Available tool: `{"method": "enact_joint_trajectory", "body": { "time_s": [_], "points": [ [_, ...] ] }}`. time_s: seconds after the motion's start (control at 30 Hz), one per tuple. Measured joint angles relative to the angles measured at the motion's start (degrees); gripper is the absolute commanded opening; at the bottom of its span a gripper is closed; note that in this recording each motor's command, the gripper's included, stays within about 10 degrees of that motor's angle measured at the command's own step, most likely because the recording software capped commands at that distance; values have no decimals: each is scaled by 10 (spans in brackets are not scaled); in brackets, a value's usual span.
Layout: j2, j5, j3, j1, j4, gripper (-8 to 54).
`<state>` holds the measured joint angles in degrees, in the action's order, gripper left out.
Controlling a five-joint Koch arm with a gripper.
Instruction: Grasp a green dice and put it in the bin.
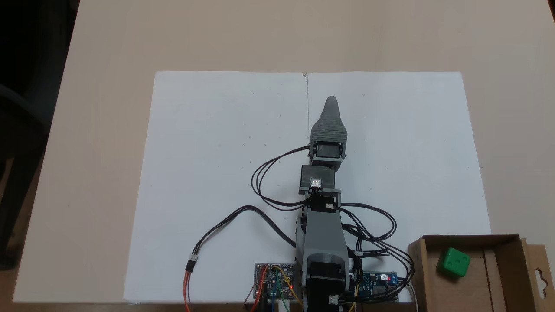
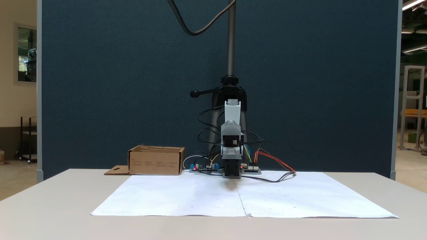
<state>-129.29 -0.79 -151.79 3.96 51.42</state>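
The green dice [image 1: 453, 262] lies inside the bin [image 1: 470, 238], a shallow brown cardboard box at the lower right corner of a fixed view, beside the arm's base. From the front the bin [image 2: 156, 161] stands left of the arm, and its walls hide the dice. The arm stretches forward along the seam of the white paper. My gripper [image 1: 331, 100] rests low over the sheet, far from the bin, and I see it as one tapered grey tip with nothing in it. In the front view the gripper [image 2: 232, 181] points at the camera, its jaws in line.
White paper sheets [image 1: 217, 173] cover the middle of the beige table [image 1: 108, 52]. Circuit boards [image 1: 275, 279] and looping black cables [image 1: 269, 173] sit around the arm's base. The bin's flap with a keyhole slot [image 1: 540, 273] sticks out at the right. A dark stand [image 2: 230, 50] rises behind the arm.
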Motion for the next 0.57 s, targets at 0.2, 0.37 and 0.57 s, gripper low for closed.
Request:
{"method": "enact_joint_trajectory", "body": {
  "time_s": [0.2, 0.37, 0.57],
  "points": [
    [0, 1, -4, -8, 0, 435],
    [0, 1, -4, -3, 0, 444],
    [0, 1, -4, -8, 0, 445]
  ]
}}
